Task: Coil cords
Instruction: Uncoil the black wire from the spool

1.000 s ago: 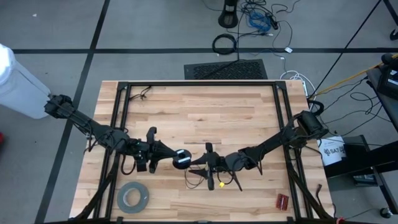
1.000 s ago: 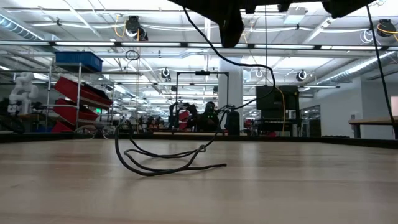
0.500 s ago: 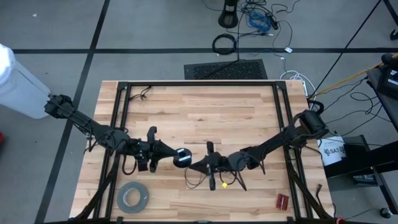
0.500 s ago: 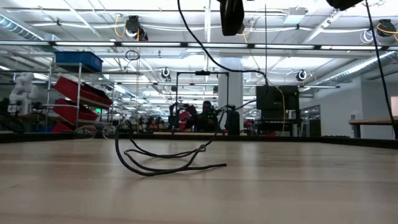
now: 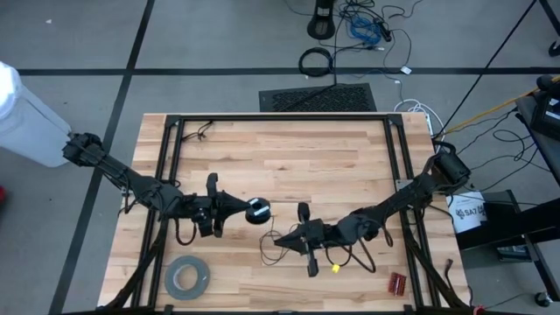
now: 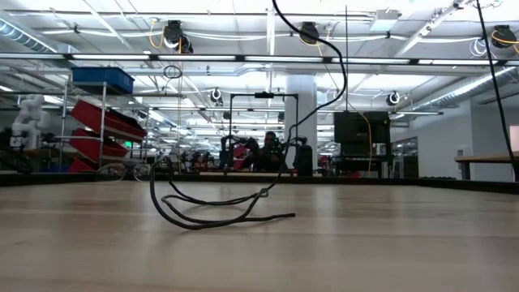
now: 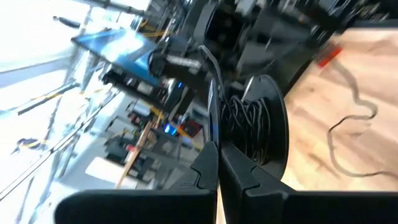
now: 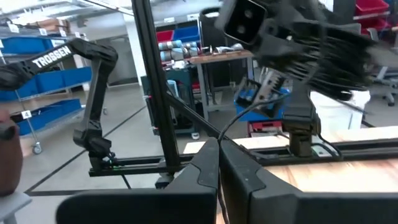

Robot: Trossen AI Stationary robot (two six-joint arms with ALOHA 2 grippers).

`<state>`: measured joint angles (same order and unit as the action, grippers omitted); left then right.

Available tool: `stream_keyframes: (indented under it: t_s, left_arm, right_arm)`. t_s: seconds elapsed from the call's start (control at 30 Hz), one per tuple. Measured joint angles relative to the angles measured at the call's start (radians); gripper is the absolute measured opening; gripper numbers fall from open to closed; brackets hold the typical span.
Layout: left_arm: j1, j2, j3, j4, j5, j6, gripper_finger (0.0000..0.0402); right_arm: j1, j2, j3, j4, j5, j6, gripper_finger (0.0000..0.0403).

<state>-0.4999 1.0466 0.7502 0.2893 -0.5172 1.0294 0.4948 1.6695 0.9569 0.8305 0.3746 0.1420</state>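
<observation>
Left gripper (image 5: 248, 211) jaws clamp disc (image 5: 257, 210); right gripper (image 5: 282, 237) jaws pinch wire (image 6: 212, 212) (slack on table).

In the low view both arms are cut off by the top edge, and only a stretch of the wire (image 6: 324, 57) hangs down from there. In the high view the thin wire near the right end effector (image 5: 278, 238) can be seen looping on the desk (image 5: 289, 166). The left wrist view is blurred; the disc (image 7: 261, 127) hides whatever lies behind it.
</observation>
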Motion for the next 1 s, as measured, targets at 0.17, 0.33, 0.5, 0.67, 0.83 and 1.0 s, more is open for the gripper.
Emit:
stream_keyframes:
  t_s: [0.17, 0.33, 0.5, 0.67, 0.83, 1.0]
  left_arm:
    - [0.000, 0.000, 0.000, 0.000, -0.065, 0.006, 0.0000]
    - [0.000, 0.000, 0.000, 0.023, -0.101, 0.007, 0.0000]
    - [0.000, 0.000, 0.000, 0.044, -0.136, 0.009, 0.0000]
    - [0.000, 0.000, 0.000, 0.045, -0.155, 0.032, 0.0000]
    - [0.000, 0.000, 0.000, 0.046, -0.155, 0.034, 0.0000]
    - [0.000, 0.000, 0.000, 0.044, -0.155, 0.032, 0.0000]
  right_arm:
    - [0.006, 0.005, 0.053, -0.016, -0.013, -0.017, 0.0000]
    - [0.011, 0.042, 0.133, -0.089, -0.034, -0.035, 0.0000]
    - [0.009, 0.125, 0.240, -0.164, -0.055, -0.035, 0.0000]
    - [-0.003, 0.204, 0.345, -0.231, -0.068, -0.041, 0.0000]
    - [-0.003, 0.238, 0.420, -0.398, -0.053, -0.055, 0.0019]
    - [0.004, 0.201, 0.546, -0.780, -0.023, -0.020, 0.0061]
